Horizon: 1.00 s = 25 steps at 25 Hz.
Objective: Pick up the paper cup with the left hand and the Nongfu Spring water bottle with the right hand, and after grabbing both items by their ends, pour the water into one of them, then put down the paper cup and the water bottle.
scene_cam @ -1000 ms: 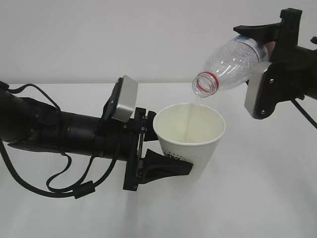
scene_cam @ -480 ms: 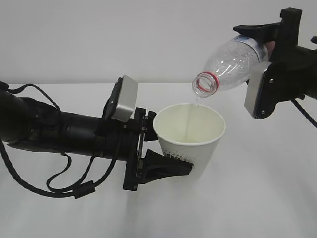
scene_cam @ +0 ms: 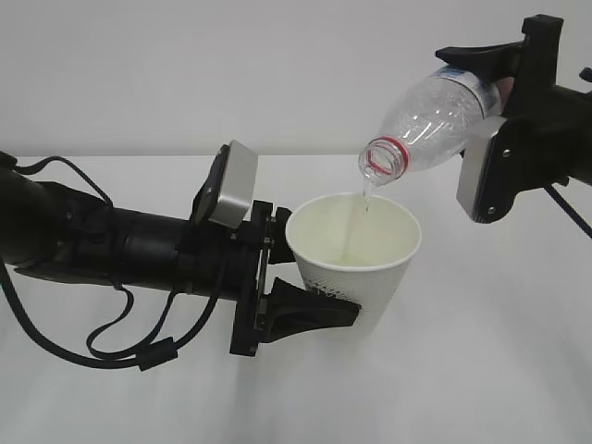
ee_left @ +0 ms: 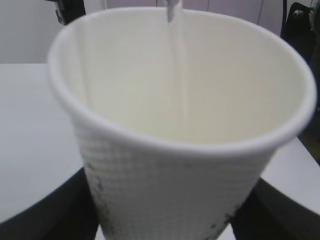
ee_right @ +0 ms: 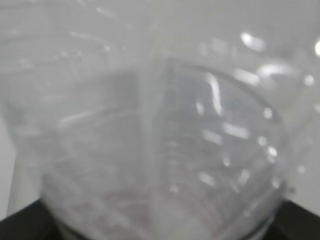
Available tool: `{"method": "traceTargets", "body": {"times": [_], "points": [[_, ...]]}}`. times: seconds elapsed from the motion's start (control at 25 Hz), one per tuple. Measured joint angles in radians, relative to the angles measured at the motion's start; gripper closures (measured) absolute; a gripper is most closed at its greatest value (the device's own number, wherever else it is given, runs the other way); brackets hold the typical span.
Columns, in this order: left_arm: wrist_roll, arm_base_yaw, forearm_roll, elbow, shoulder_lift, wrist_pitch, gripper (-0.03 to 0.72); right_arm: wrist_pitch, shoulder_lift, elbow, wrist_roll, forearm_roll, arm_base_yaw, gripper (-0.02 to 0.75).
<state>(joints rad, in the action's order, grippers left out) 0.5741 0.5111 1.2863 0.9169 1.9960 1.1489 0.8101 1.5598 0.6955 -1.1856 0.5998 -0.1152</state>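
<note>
The white paper cup (scene_cam: 356,264) is held upright above the table, my left gripper (scene_cam: 305,310) shut on its lower part; in the left wrist view the paper cup (ee_left: 175,165) fills the frame with a dark finger at each bottom corner. My right gripper (scene_cam: 504,102) is shut on the base end of the Nongfu Spring water bottle (scene_cam: 430,120), which tilts mouth-down to the left, its red neck ring just above the cup's rim. A thin stream of water (scene_cam: 363,202) falls from the mouth into the cup, also seen as water (ee_left: 176,45). The bottle (ee_right: 160,130) blurs the whole right wrist view.
A white table (scene_cam: 518,370) lies below both arms, with a plain pale wall behind. The left arm's cables (scene_cam: 120,342) hang low over the table at the left.
</note>
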Motion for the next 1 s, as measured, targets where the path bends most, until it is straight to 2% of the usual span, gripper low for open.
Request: {"method": "traceTargets", "body": {"times": [1.0], "points": [[0.0,0.0,0.0,0.0,0.0,0.0,0.164,0.006,0.0,0.0,-0.01,0.0,0.0,0.234]]}}
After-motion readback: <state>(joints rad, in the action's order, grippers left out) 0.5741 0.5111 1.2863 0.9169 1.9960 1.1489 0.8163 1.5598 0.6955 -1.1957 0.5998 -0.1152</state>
